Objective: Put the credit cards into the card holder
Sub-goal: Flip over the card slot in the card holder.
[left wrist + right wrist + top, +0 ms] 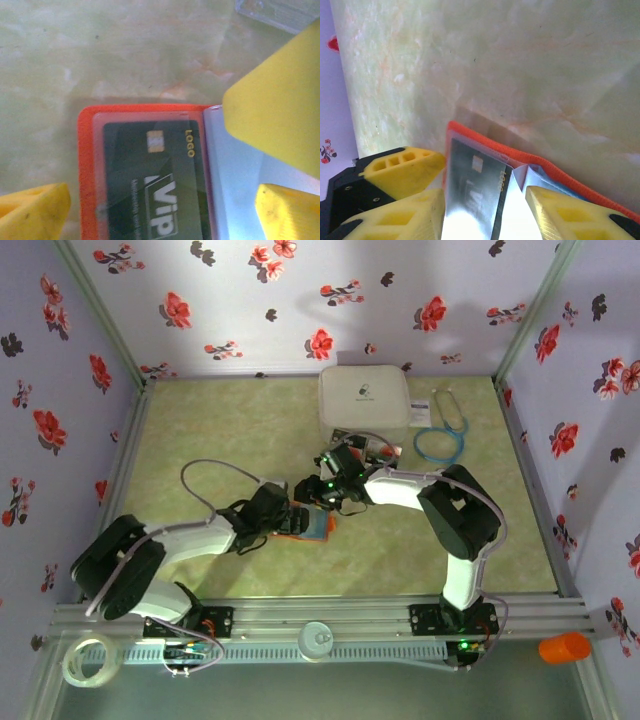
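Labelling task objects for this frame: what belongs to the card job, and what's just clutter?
Job:
- card holder
- credit card in its sleeve
- loose cards near the white case

Lying about:
- white case
- blue stethoscope
- orange cylinder
- tape roll

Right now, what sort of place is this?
Probably a small enclosed robot test booth: flower-patterned walls box in a green marbled tabletop, and a left arm and right arm are bolted to a metal rail at its near edge.
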